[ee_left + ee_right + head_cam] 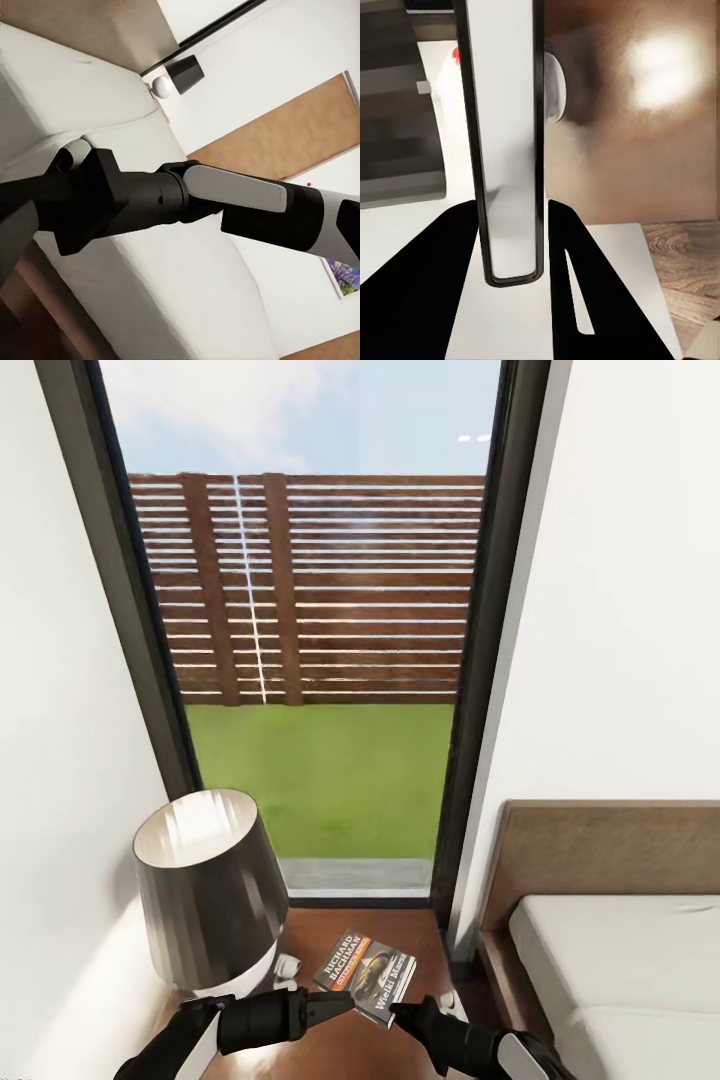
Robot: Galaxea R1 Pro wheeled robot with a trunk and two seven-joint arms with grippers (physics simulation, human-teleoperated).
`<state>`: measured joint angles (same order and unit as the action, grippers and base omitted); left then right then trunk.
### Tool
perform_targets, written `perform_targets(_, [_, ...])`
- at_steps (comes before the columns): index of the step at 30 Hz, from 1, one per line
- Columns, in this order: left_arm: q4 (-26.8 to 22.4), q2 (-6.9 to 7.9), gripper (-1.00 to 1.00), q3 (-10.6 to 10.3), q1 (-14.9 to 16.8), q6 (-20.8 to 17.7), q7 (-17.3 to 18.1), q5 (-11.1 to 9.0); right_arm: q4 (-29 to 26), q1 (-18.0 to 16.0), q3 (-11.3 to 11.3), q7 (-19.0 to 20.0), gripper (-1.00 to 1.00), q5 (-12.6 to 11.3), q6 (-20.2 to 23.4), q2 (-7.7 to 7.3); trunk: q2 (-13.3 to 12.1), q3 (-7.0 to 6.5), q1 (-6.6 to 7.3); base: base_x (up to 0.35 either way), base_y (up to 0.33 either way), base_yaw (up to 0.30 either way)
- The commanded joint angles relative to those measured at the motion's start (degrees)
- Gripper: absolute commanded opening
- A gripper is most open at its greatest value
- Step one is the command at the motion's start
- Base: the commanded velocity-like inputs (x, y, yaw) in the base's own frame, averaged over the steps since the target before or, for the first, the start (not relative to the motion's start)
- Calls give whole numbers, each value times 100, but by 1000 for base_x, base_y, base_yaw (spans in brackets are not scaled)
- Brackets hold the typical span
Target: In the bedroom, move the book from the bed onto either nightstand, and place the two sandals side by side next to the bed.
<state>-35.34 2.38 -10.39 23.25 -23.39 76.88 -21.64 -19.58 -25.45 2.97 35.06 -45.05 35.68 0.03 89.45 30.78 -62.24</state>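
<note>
Glossy dark brown wooden nightstand (340,1050), nearest: right gripper (514,247) clamps the thin dark paperback book (366,976) edge-on above it; left gripper's state cannot be told. Released tilted, the book may slide toward the grey-shaded lamp (212,890) beyond.

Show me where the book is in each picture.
Head view: the book is low centre, over the nightstand, in the right gripper.
Right wrist view: the book stands edge-on, mid-picture.
Left wrist view: I cannot find it; the right arm crosses the bed.
Shared landmark: the bed, head and left wrist views.
</note>
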Motion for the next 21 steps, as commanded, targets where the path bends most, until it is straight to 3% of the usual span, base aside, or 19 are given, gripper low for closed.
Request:
perform_targets(1, [0,8,100,-34,4,-60,2,-51,-2,-3,28,-8,-100,-56,24,-3,45,24,-22,0,0,0])
perform_targets(21, [1,8,100,-34,4,-60,2,-51,-2,-3,28,-8,-100,-56,18,-3,847,383,-461,0,0,0])
